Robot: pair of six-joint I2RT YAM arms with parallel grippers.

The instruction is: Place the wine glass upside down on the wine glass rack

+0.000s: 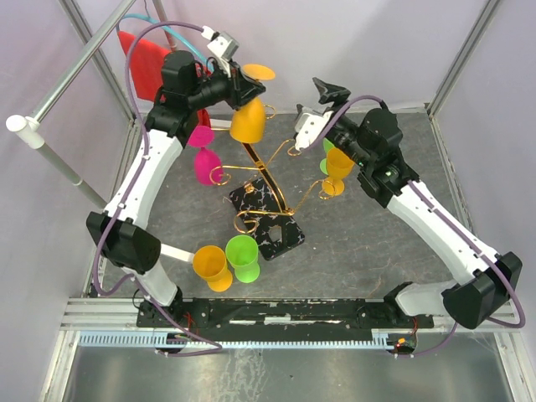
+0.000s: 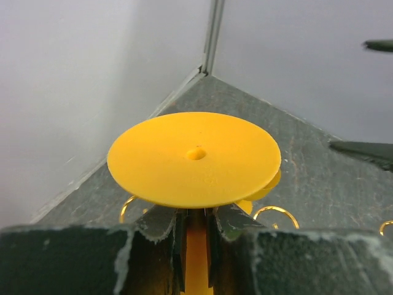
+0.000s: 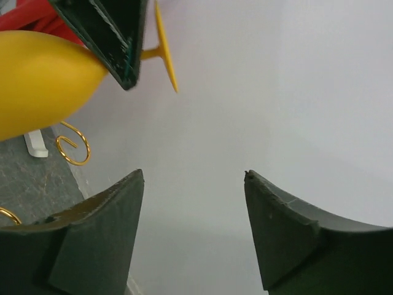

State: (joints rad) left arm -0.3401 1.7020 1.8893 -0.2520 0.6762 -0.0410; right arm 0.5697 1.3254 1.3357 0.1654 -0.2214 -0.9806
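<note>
Pale walls (image 1: 352,42), dark grey table (image 1: 368,243), alu frame (image 1: 75,59)

Our left arm (image 1: 146,172) and right arm (image 1: 444,222) wear white shells, black joints, purple cables (image 1: 126,71) and scuffed dark jaws.

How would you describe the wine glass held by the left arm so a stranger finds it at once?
Find the gold wire rack on the black marbled base. Beyond its top, an orange wine glass is held bowl down, foot up. Unlike the orange glass at the rack's right and another near the arm bases, its stem is between the left arm's fingers.
</note>
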